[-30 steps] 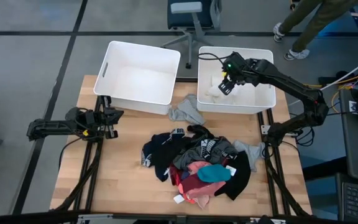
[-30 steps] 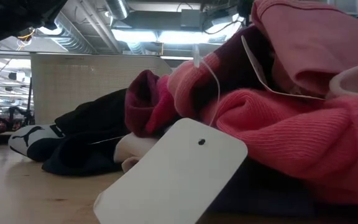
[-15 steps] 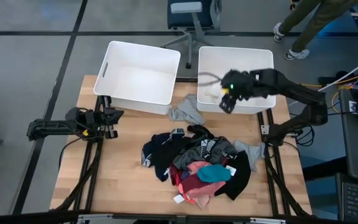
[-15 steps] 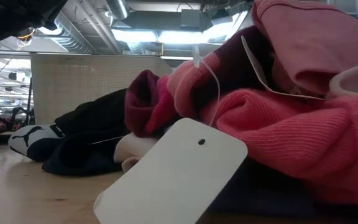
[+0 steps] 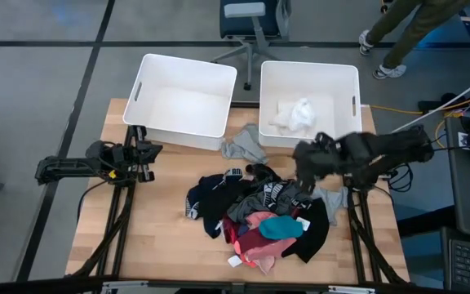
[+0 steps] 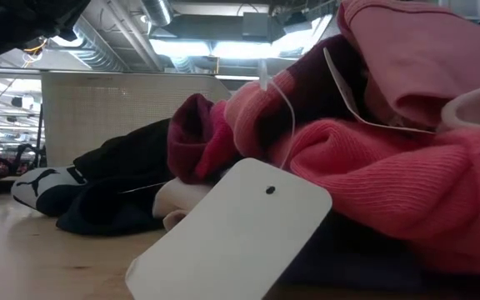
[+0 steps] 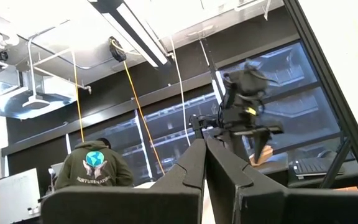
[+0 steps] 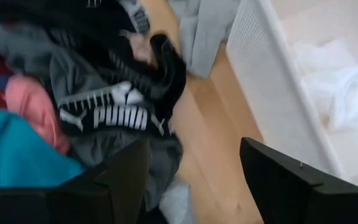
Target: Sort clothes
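While the left gripper (image 5: 148,152) waits pressed together at the table's left edge, well apart from everything, the clothes (image 5: 259,214) lie heaped on the wood — the pile's long axis slanting from the black pieces down toward the pink ones. Just above its right end hangs the right gripper (image 5: 307,157), fingers spread, empty; behind it a white garment (image 5: 294,115) lies crumpled in the right bin (image 5: 309,72).

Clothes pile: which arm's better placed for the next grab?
Right. The right gripper hangs open at the edge of the clothes pile, while the left gripper sits shut off to the table's left side.
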You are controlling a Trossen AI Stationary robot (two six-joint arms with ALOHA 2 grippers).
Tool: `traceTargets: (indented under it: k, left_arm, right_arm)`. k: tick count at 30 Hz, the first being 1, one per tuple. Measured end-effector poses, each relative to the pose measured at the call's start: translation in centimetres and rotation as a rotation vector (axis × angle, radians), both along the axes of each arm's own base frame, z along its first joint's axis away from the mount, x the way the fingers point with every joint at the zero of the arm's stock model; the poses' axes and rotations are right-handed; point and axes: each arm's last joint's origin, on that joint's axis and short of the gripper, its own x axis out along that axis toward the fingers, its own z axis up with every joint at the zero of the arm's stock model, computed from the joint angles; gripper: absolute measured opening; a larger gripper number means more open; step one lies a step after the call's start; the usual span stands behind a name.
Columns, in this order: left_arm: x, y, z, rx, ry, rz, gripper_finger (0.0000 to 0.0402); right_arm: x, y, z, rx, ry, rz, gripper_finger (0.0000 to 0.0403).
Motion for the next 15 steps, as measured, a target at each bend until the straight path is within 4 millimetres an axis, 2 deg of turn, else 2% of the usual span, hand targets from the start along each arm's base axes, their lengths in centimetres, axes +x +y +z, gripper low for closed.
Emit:
traceTargets:
  k: [6,15]
  left_arm:
    - [0.0,0.0,0.0,-0.002,0.001,-0.001,0.0004]
    - [0.0,0.0,0.0,0.000,-0.001,0.000,0.0004]
  right_arm:
    - [-2.7,2.1,-3.8,0.030,0.068,-0.073,0.0250]
    - [-7.4,2.7,-9.9,0.076,0.105,-0.232,0.0250]
